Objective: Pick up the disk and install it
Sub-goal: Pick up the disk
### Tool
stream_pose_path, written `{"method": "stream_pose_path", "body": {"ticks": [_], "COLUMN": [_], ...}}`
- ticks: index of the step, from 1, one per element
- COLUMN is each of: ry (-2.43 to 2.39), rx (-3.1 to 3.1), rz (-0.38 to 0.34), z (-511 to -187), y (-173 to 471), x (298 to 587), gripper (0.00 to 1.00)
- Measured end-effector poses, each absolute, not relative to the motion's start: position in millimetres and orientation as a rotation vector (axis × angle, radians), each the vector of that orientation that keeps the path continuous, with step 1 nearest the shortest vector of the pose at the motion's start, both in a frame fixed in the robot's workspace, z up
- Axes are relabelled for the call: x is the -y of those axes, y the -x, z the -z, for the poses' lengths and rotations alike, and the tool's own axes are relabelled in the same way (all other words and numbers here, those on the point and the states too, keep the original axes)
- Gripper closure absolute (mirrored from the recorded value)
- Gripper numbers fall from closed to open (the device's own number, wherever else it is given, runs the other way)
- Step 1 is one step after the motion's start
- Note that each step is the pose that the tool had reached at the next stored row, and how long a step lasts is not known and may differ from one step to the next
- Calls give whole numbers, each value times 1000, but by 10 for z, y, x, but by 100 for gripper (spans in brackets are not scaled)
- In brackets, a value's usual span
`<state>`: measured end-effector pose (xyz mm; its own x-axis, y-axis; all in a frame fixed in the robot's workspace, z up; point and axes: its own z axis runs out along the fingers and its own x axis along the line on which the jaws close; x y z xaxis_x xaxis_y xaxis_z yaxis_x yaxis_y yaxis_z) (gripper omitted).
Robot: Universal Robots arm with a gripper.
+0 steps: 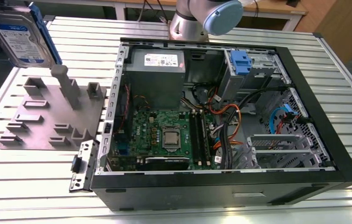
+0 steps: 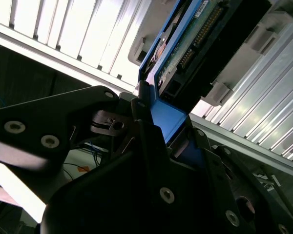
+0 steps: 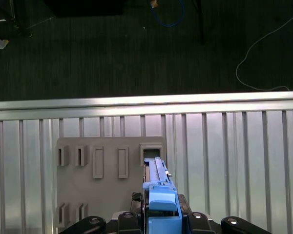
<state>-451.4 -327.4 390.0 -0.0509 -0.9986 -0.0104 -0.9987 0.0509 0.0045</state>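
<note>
The disk (image 1: 19, 35) hung upright above the grey moulded fixture plate (image 1: 42, 123), near the ribbed aluminium tabletop's (image 1: 26, 186) edge at the exterior view's left — flat silver metal, white-and-blue label, blue plastic rails. In both wrist views the black gripper (image 2: 168, 134) (image 3: 162, 209) was clamped tight on its blue rail. The second wrist view caught the disk's green circuit board (image 2: 183, 46) — the exterior view had the open computer case (image 1: 194, 189) well apart.
</note>
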Motion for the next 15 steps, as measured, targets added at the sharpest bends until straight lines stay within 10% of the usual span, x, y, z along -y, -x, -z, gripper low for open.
{"method": "stream_pose_path", "body": {"ticks": [15], "ry": [2161], "rx": [-2274], "rz": [-16], "z": [-3948], "y": [4514], "x": [3274], "gripper": [64]}}
